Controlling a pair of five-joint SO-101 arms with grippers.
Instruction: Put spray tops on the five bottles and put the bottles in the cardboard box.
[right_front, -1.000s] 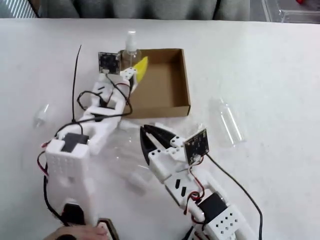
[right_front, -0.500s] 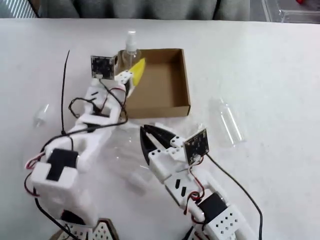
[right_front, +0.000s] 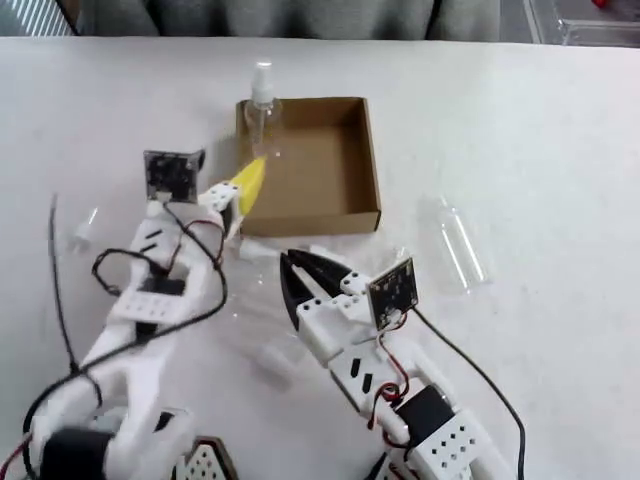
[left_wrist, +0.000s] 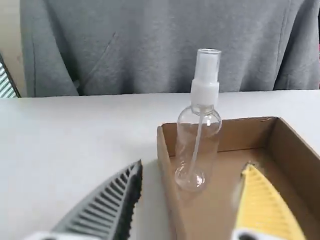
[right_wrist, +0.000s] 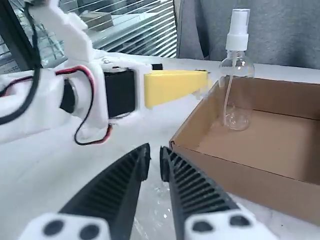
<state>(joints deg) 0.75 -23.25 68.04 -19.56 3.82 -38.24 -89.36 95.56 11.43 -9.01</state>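
Capped bottle (right_front: 262, 118) stands upright in the box's (right_front: 372, 160) far-left corner, likely to leave room for the others. Left gripper (left_wrist: 192, 169) is wide open and empty, straddling the box's left wall, clear of the bottle. Right gripper (right_wrist: 154, 149) is all but closed and empty, low by the near wall. Uncapped bottle (right_front: 458, 250) lies right of the box.

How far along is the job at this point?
Done: one capped bottle stands in the far left corner of the cardboard box. In hand: nothing; the left gripper is open and empty at the box's left wall. Left: an uncapped bottle lies on the table right of the box, and what looks like a loose spray top lies far left. The box holds no other bottles.
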